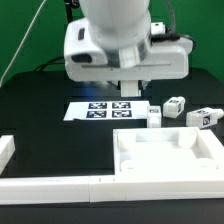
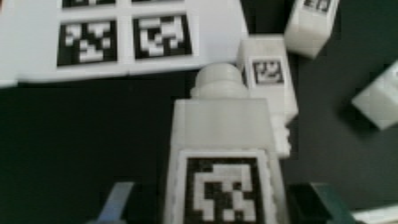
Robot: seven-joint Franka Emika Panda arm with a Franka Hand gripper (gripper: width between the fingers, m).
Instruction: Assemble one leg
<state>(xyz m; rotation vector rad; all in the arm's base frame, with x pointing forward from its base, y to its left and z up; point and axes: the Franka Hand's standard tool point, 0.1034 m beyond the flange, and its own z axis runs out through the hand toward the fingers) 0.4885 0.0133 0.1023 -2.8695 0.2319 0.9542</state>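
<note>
In the wrist view a white leg with a black-and-white tag lies lengthwise between my fingers, its narrow end pointing away from me. My gripper is closed on the leg. In the exterior view the gripper hangs low over the marker board's far edge, and this leg shows between its fingers. Three more legs show: one just beyond the leg's tip, one further off, one to the side. The exterior view shows them in a row.
The marker board lies flat beside the legs; it also shows in the wrist view. The large white tabletop tray sits in front at the exterior view's right. White rim pieces run along the front left.
</note>
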